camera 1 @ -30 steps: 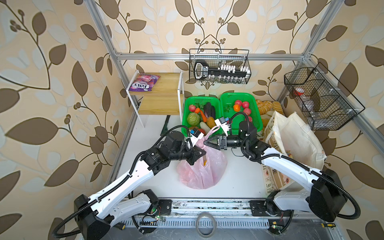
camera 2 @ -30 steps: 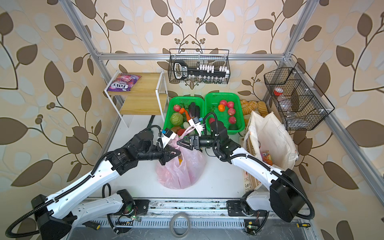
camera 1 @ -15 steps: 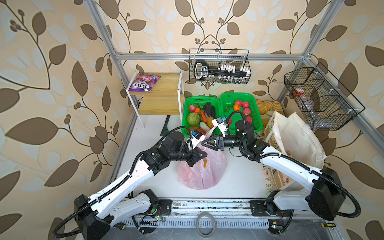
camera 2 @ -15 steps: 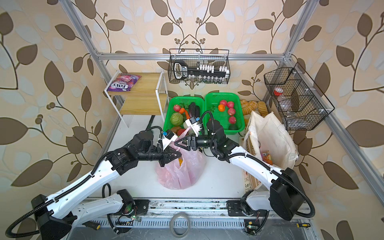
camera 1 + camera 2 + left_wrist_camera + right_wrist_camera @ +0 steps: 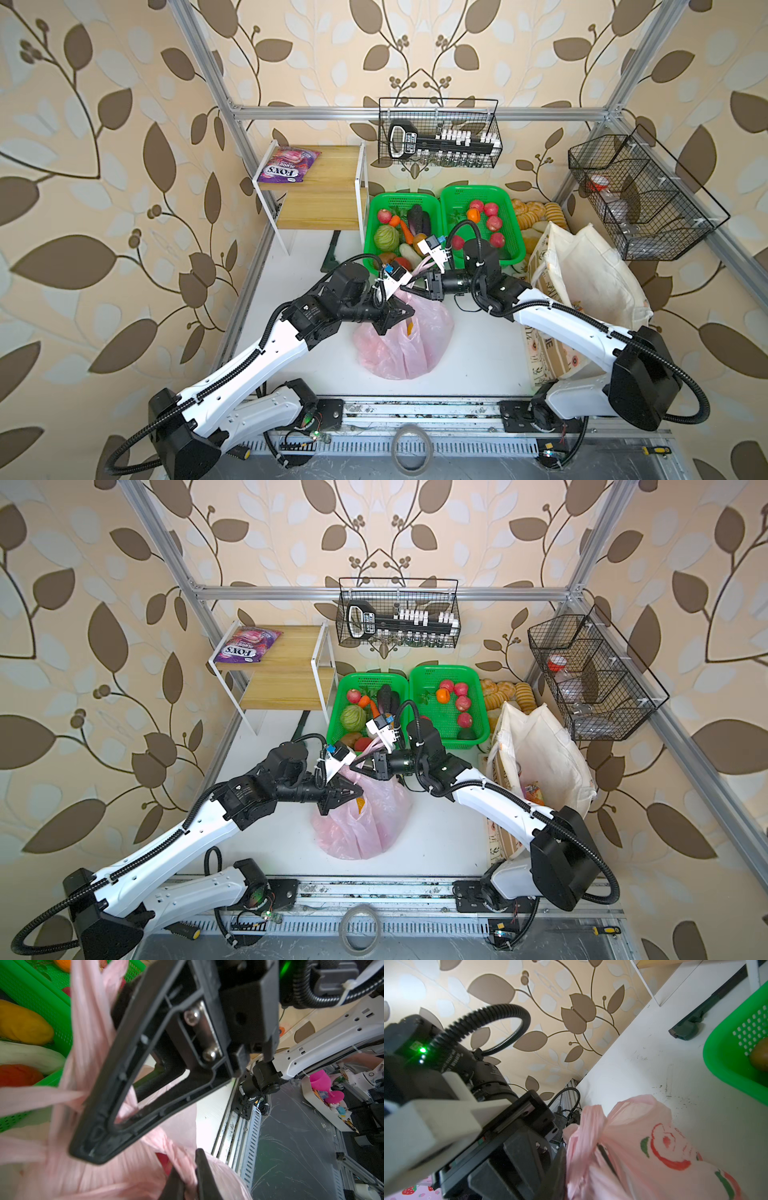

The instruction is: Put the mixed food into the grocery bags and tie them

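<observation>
- The pink bag (image 5: 405,351) sits bulging on the white surface (image 5: 482,353), between the 2 arms, near the green baskets (image 5: 457,195).
- Left jaws are clenched on bunched plastic at the bag's top.
- Right jaws have 1 twisted handle (image 5: 89,1028) between them; I cannot tell whether they grip it.

top views: way up front, looking down on the whole table (image 5: 478,345) | left wrist: jammed against the pink plastic bag (image 5: 93,1178), facing a green basket (image 5: 37,995) | right wrist: close and low, facing the wallpaper (image 5: 550,985) | all four catch the bag
</observation>
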Tool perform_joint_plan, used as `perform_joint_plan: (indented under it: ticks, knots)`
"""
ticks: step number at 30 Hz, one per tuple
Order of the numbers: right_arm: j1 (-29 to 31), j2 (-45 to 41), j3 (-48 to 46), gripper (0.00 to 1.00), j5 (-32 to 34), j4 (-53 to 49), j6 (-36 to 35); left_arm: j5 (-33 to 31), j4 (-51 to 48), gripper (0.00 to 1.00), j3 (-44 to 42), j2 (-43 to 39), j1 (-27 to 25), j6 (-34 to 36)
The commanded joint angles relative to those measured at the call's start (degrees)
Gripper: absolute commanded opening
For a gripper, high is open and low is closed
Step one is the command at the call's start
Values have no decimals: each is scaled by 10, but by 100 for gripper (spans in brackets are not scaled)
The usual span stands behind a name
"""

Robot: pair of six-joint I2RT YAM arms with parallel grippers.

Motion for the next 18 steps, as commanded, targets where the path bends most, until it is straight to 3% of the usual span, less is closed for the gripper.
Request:
perform_joint_plan:
  ticks: [1,3,7,11,15,18]
  knots:
    - [-1,-8,13,11,0,18,1,13,-9,18,8,0,0,16]
    - [0,-14,11,3,4,21,1,14,-17,32,18,-3,0,15]
    - [1,-24,6,0,14,21,-12,16,-24,57,61,-27,0,-1]
    - [2,-25,-3,0,18,34,-10,0,-50,64,103,-52,0,-8]
    - [4,-24,-3,0,20,42,-11,-71,-103,66,132,-64,1,4]
    - [7,-27,-4,0,17,49,-13,-158,-145,72,149,-56,1,13]
